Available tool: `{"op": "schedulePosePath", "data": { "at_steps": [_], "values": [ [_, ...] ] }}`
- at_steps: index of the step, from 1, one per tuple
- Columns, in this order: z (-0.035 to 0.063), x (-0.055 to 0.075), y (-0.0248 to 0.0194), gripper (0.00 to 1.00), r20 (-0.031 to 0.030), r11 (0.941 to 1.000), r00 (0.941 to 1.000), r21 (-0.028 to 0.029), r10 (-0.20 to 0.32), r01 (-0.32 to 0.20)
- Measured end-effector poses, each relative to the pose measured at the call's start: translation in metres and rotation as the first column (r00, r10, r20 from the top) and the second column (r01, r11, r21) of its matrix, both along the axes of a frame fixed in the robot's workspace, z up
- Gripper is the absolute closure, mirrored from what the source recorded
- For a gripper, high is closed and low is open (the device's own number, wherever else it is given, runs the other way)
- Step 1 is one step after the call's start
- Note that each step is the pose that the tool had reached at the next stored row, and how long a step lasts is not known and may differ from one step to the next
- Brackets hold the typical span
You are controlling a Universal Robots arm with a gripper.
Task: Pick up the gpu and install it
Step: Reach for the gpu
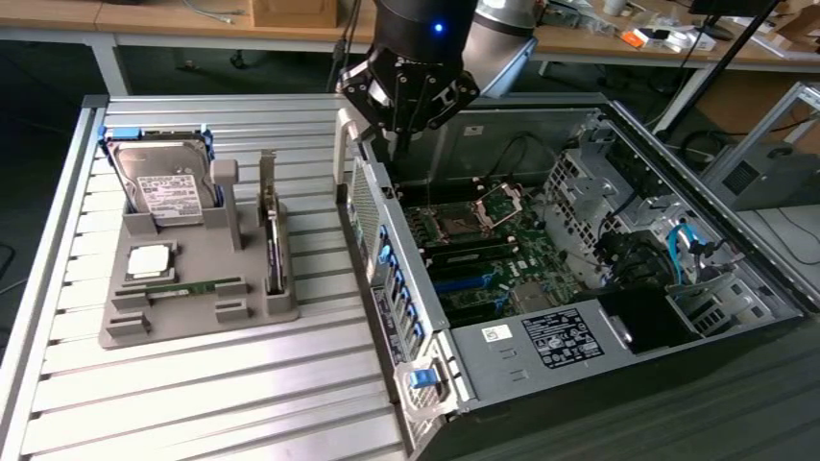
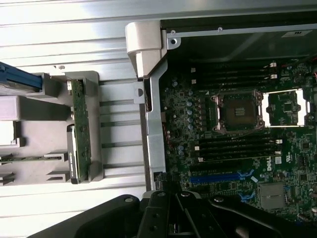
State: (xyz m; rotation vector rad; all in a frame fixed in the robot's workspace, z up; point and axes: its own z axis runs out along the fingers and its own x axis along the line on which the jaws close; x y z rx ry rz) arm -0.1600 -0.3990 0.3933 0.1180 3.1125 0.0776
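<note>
Progress: pickup not yet done. Thin dark gpu (image 1: 272,235) with silver end bracket stands on edge in grey plastic holder (image 1: 180,322) on slatted metal surface (image 1: 192,403). Black pincer (image 1: 384,146) is closed, apparently empty, above the rear wall of the open black computer case (image 1: 372,216), well apart from the gpu.

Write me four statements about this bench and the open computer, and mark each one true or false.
1. The gpu stands on edge in the gray fixture. True.
2. The end effector grips the gpu. False: it is shut on nothing, above the computer case's edge.
3. The hard drive lies inside the computer case. False: it stands upright in the fixture.
4. The case is open, with the motherboard exposed. True.
</note>
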Motion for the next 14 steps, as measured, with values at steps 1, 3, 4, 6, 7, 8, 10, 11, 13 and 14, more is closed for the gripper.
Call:
{"op": "schedulePosePath", "data": {
  "at_steps": [1, 3, 4, 6, 7, 8, 10, 11, 13, 14],
  "values": [
    [0.0000, -0.0004, 0.0000, 0.89, 0.0000, 1.0000, 1.0000, 0.0000, 0.000, 0.000],
    [0.0000, -0.0012, 0.0000, 0.89, 0.0000, 1.0000, 1.0000, 0.0000, 0.000, 0.000],
    [0.0000, -0.0015, 0.0000, 0.89, 0.0000, 1.0000, 1.0000, 0.0000, 0.000, 0.000],
    [0.0000, -0.0023, 0.0000, 0.89, 0.0000, 1.0000, 1.0000, 0.0000, 0.000, 0.000],
    [0.0000, -0.0026, 0.0000, 0.89, 0.0000, 1.0000, 1.0000, 0.0000, 0.000, 0.000],
    [0.0000, -0.0030, 0.0000, 0.89, -0.0001, 1.0000, 1.0000, -0.0001, 0.000, 0.000],
    [0.0000, -0.0036, 0.0000, 0.89, 0.0001, 1.0000, 1.0000, 0.0000, 0.000, 0.000],
    [0.0000, -0.0039, 0.0000, 0.89, 0.0000, 1.0000, 1.0000, 0.0000, 0.000, 0.000],
    [0.0000, -0.0046, 0.0000, 0.89, 0.0000, 1.0000, 1.0000, 0.0000, 0.000, 0.000],
    [0.0000, -0.0049, 0.0000, 0.89, 0.0000, 1.0000, 1.0000, 0.0000, 0.000, 0.000]
  ]
}}
